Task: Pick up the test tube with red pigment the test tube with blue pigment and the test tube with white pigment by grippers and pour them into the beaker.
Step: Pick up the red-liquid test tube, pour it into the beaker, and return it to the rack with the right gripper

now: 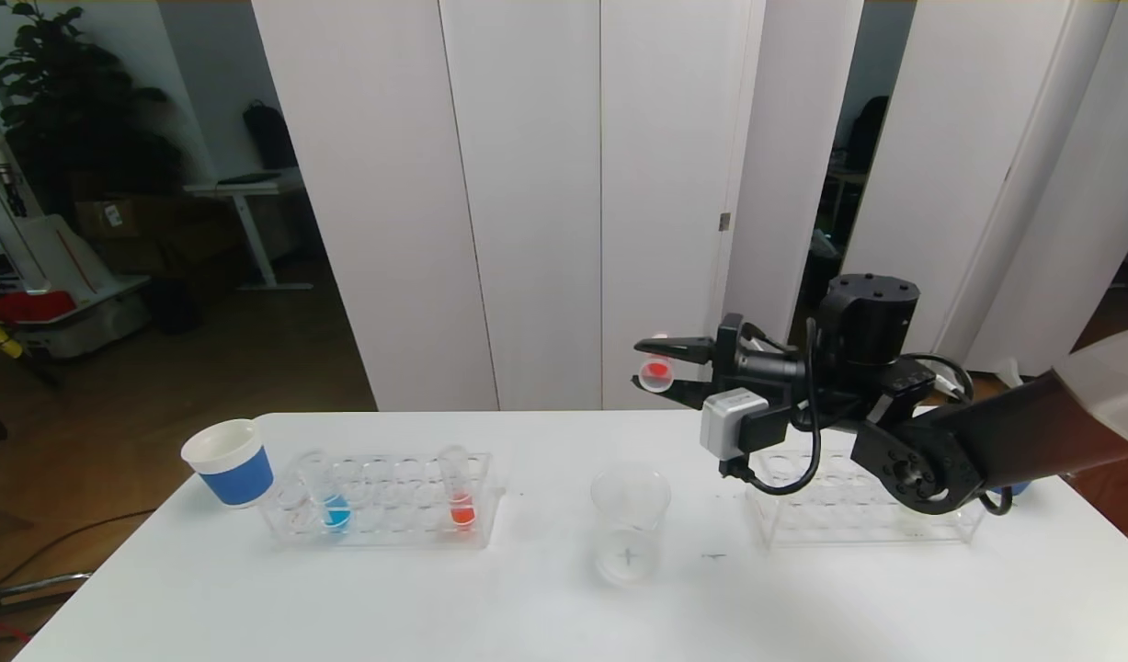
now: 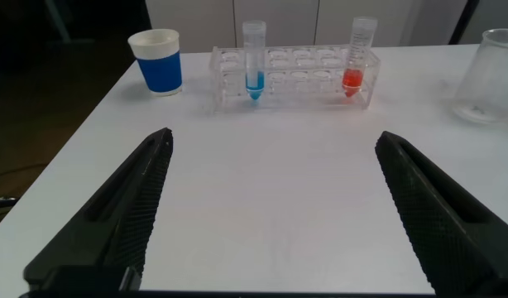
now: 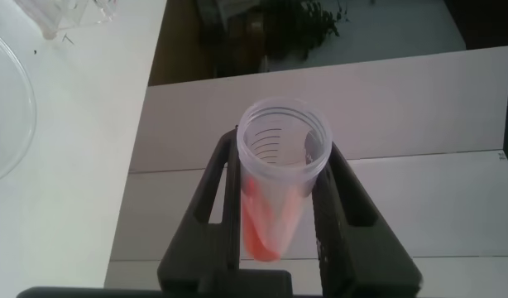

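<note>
My right gripper (image 1: pixel 643 364) is shut on the test tube with red pigment (image 1: pixel 655 374), held high in the air and tipped on its side, above and a little behind the beaker (image 1: pixel 630 524). In the right wrist view the tube (image 3: pixel 275 199) sits between the fingers (image 3: pixel 347 199), red liquid lying along its wall. The test tube with blue pigment (image 1: pixel 334 504) stands in the left rack (image 1: pixel 380 501), also seen as the blue tube (image 2: pixel 254 62). My left gripper (image 2: pixel 275 139) hangs open over bare table in front of that rack. The test tube with white pigment is out of view.
Another red-filled tube (image 1: pixel 460 496) stands in the left rack. A blue paper cup (image 1: pixel 231 462) sits at the table's far left. A second clear rack (image 1: pixel 858 519) lies under my right arm. The table's front edge is near.
</note>
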You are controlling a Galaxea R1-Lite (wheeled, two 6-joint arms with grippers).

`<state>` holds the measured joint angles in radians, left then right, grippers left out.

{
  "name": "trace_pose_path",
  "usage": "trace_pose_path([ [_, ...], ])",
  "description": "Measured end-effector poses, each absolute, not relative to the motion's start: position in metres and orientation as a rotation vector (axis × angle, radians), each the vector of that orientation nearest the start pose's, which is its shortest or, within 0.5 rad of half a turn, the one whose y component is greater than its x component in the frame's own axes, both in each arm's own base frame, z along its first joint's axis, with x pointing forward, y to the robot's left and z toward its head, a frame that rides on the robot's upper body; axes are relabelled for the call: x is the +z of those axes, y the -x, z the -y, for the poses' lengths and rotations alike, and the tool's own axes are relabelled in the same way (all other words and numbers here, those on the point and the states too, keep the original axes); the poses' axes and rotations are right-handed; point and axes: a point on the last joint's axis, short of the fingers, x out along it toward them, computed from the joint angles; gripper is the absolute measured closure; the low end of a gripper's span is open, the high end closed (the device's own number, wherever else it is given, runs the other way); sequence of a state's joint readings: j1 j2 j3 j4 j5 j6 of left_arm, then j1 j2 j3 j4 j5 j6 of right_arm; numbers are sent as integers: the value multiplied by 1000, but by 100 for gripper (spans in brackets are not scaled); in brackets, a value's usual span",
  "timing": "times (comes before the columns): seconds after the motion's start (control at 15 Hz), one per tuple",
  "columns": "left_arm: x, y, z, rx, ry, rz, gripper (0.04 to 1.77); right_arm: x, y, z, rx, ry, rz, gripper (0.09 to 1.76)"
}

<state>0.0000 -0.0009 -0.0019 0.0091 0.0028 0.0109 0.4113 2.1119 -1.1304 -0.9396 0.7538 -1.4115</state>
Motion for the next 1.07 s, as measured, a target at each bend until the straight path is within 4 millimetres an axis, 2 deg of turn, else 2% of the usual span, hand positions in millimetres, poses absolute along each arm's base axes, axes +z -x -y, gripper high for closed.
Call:
trace_pose_path([
  [1.07, 75, 23, 0, 3, -11, -7, 6, 137, -378, -195, 971, 1319, 841, 127],
])
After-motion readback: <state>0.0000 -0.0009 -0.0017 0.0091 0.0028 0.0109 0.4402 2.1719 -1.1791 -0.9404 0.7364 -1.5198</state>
